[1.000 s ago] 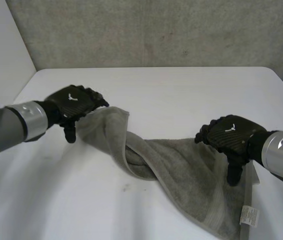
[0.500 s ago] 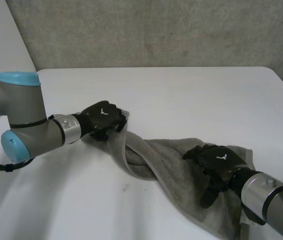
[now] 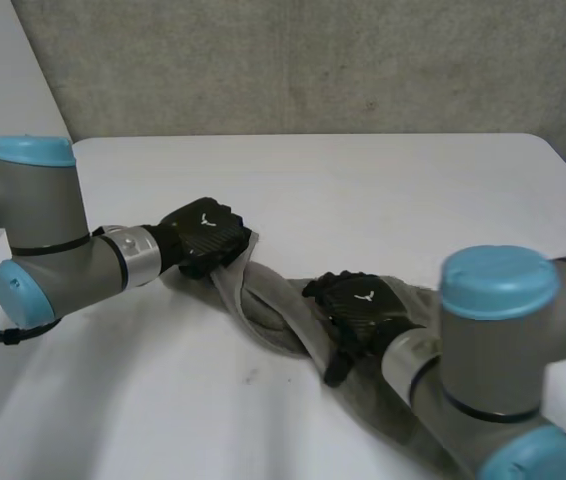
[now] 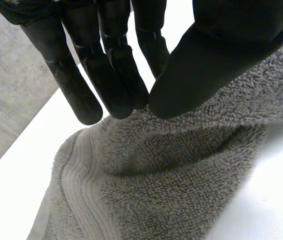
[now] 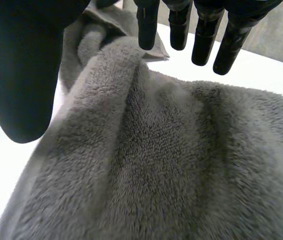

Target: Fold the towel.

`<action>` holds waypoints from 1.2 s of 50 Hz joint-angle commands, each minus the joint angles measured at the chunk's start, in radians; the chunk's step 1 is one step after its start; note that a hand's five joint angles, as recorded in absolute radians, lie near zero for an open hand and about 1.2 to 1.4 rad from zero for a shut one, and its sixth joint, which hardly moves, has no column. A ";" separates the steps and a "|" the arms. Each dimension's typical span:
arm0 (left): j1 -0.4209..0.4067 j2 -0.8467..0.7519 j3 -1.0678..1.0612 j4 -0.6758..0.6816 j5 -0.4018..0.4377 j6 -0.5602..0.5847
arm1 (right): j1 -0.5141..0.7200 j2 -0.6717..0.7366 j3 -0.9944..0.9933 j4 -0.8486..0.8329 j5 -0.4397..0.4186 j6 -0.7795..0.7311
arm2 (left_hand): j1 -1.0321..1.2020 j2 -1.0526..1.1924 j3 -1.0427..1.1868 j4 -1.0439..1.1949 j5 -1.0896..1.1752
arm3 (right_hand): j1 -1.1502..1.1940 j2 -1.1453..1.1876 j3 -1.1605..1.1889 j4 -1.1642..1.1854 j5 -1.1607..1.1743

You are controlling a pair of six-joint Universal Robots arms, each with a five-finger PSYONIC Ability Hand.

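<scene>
Where right arm (image 3: 493, 335) crosses — towel (image 3: 263, 305) (twisted) is hidden.

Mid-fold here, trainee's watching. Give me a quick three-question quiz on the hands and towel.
1. True or false: the towel lies flat and spread on the table.
2. Which hand lies open on top of the towel? A: left hand. B: right hand.
3. Fill in: the left hand pinches the towel at its ___.
Key: 1 false, twisted; 2 B; 3 end.
</scene>
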State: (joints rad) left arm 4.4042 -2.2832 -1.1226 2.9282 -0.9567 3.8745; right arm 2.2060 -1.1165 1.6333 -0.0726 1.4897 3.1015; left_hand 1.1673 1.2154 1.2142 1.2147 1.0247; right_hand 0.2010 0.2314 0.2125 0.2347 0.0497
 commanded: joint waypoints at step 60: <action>-0.144 0.490 -0.383 0.314 -0.309 -0.670 | -0.147 -0.170 -0.198 0.209 -0.124 -0.360 | -0.378 -0.426 -0.425 -0.426 -0.410 | 1.195 1.165 1.184 1.162 1.172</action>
State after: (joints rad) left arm 4.2273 -1.7247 -1.6776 3.1492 -1.2456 3.3138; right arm 2.0611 -1.2067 1.3270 0.1361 1.3987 2.8009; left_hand 0.7347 0.7315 0.7337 0.7320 0.5580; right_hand 0.9414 1.1736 1.1830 1.1899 0.9681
